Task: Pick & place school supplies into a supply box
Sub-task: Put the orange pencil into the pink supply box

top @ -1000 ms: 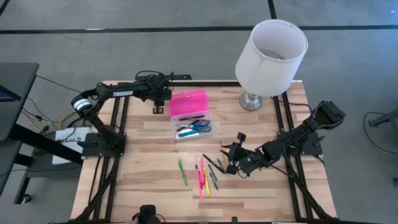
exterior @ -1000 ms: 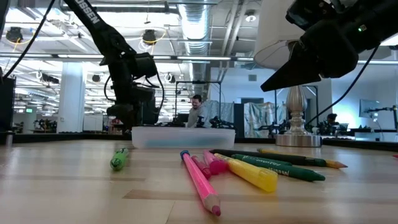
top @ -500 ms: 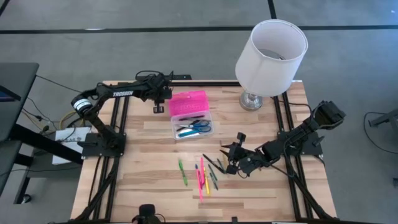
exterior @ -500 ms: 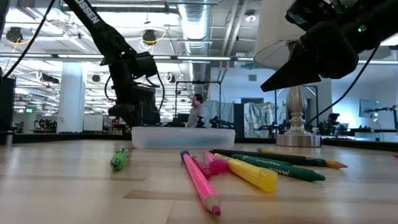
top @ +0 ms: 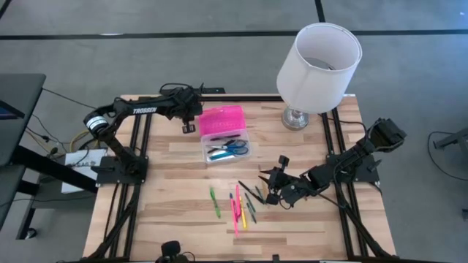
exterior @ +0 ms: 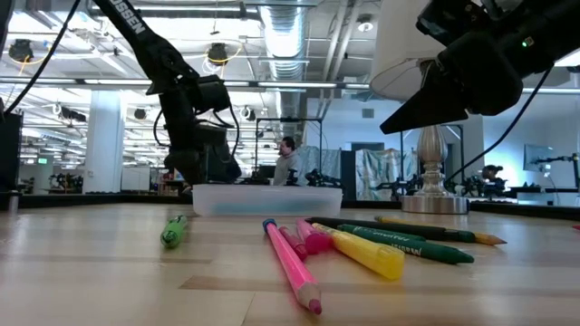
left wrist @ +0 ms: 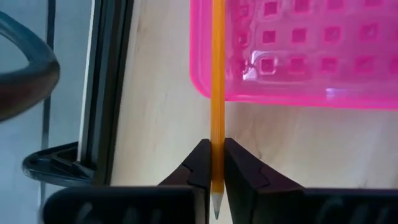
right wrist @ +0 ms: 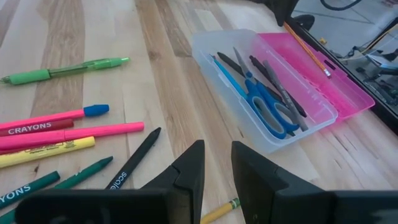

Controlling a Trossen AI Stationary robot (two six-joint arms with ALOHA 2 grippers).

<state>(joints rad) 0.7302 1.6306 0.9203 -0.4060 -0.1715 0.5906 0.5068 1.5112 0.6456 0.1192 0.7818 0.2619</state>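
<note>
The supply box lies open at the table's far middle, its clear base [top: 226, 151] holding blue scissors [right wrist: 267, 106] and dark pens, its pink lid [top: 221, 120] flat beside it. My left gripper [top: 189, 124] stands at the lid's left edge, shut on an orange pencil [left wrist: 217, 93]. Loose school supplies lie near the front: a green pen [top: 215, 202], pink and yellow markers [top: 237, 212] and dark green crayons [top: 251, 199]. My right gripper [right wrist: 217, 163] hovers over their right end, open, with nothing between its fingers. My left gripper pinches the orange pencil between its two fingers close to the sharpened tip [left wrist: 216, 180]. The fingers slant down from above at the lid's left side. The pencil runs forward out of the hold, across the pink lid, toward its eraser end [right wrist: 326, 72].
A lamp with a white shade [top: 319, 67] stands at the far right corner. Black frame rails [top: 140, 139] run along both table sides. A loose yellow pencil [right wrist: 219, 210] lies under my right gripper. A person [exterior: 286, 159] shows in the room behind the table.
My left gripper has stayed at the lid's left edge, rolled a little about its own line and shut its fingers. My right gripper and the loose supplies have kept still.
</note>
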